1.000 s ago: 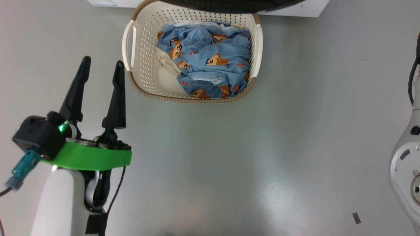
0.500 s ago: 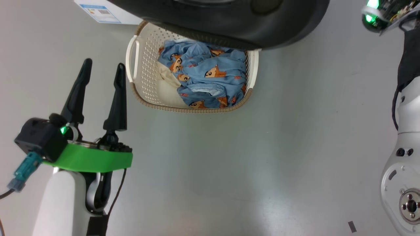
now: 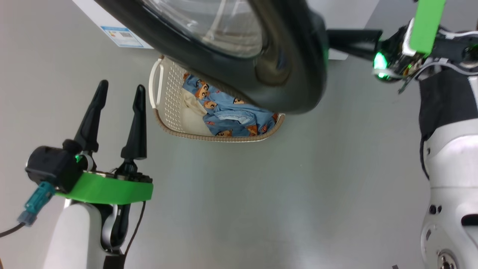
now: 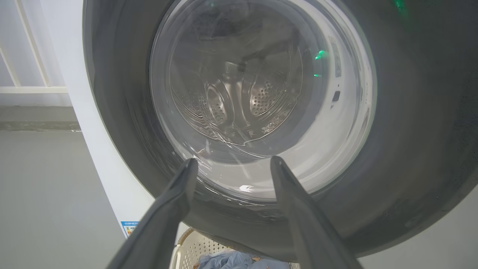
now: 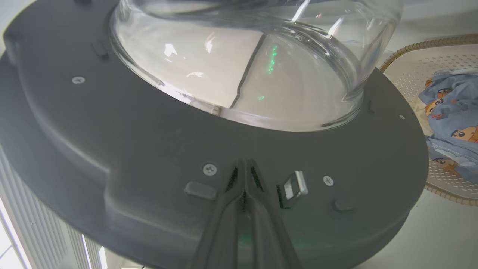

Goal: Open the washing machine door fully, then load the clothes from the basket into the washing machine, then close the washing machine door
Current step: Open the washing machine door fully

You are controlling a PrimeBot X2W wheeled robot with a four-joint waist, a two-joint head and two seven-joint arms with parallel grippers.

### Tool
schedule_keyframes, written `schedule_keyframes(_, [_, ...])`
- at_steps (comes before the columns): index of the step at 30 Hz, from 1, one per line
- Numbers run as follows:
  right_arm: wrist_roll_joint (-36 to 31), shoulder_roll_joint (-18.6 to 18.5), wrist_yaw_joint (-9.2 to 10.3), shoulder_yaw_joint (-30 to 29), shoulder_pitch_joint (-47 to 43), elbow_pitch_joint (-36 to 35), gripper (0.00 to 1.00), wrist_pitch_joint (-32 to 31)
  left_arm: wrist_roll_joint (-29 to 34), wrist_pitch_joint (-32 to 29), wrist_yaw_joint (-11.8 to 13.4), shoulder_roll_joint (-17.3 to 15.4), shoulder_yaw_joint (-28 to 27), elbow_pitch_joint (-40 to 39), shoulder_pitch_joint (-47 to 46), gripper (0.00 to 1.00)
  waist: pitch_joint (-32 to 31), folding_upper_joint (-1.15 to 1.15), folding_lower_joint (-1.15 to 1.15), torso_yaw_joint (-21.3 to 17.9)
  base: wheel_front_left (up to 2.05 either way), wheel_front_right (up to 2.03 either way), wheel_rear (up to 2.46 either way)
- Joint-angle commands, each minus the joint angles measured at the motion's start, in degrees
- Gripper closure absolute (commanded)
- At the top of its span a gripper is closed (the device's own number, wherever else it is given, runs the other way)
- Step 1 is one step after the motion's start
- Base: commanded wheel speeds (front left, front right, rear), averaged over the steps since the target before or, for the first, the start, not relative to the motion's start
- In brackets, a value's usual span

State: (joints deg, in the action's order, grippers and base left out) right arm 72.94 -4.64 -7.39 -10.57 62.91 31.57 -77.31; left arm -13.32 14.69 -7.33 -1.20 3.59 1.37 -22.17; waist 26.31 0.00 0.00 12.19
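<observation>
The washing machine door (image 3: pixel 283 74), glossy black around a clear glass bowl (image 3: pixel 209 22), stands partly open above the basket (image 3: pixel 164 97). Blue cartoon-print clothes (image 3: pixel 231 119) and a cream cloth (image 3: pixel 192 117) lie in the basket, half hidden under the door. My right gripper (image 3: pixel 332 35) is shut, its tips against the door's edge. In the right wrist view the right gripper (image 5: pixel 244 164) presses on the door's inner face (image 5: pixel 130 149) beside the latch (image 5: pixel 295 185). My left gripper (image 3: pixel 120 86) is open and holds nothing, left of the basket. The left gripper (image 4: pixel 233 162) faces the door's outer glass (image 4: pixel 254 93).
The white washing machine (image 4: pixel 97 157) carries a blue label sticker (image 3: pixel 121 36) at its lower left corner. Grey floor (image 3: pixel 261 194) spreads around the basket. A white railing (image 4: pixel 33 89) stands far off in the left wrist view. My right arm's white body (image 3: pixel 448 168) is at the right edge.
The head camera has tilted up, so the picture has shifted. The door now covers much more of the basket, and my right gripper has come into the head view. The left gripper stays open.
</observation>
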Motion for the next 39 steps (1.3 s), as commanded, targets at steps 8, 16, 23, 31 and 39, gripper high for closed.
schedule_keyframes(8, [6.4,1.8,-0.10,10.0,-6.9,-6.4,1.00,0.7,0.4,0.3,-0.2,-1.7,-1.5,-1.0,1.9,0.00,-2.7,0.00,0.00,0.4,0.00,0.00,0.00])
schedule_keyframes(16, [11.8,1.8,-0.10,18.8,-10.3,-8.4,1.00,4.5,0.1,0.3,-0.2,-1.7,-1.6,-0.7,2.4,0.00,-3.3,0.00,0.00,0.7,0.00,0.00,0.00])
schedule_keyframes(23, [16.1,1.8,-0.10,26.6,-12.5,-9.4,1.00,8.1,-0.2,0.3,-0.2,-1.7,-1.7,-0.5,2.2,0.00,-3.3,0.00,0.00,0.9,0.00,0.00,0.00])
schedule_keyframes(31, [20.1,1.8,-0.10,33.1,-13.2,-9.5,1.00,12.0,-0.6,0.3,-0.2,-1.7,-2.0,0.0,2.2,0.00,-3.3,0.00,0.00,1.2,0.00,0.00,0.00])
schedule_keyframes(39, [23.0,1.8,-0.10,37.0,-13.1,-9.1,1.00,15.1,-0.7,0.3,-0.2,-1.7,-2.2,0.5,2.0,0.00,-3.3,0.00,0.00,1.3,0.00,0.00,0.00])
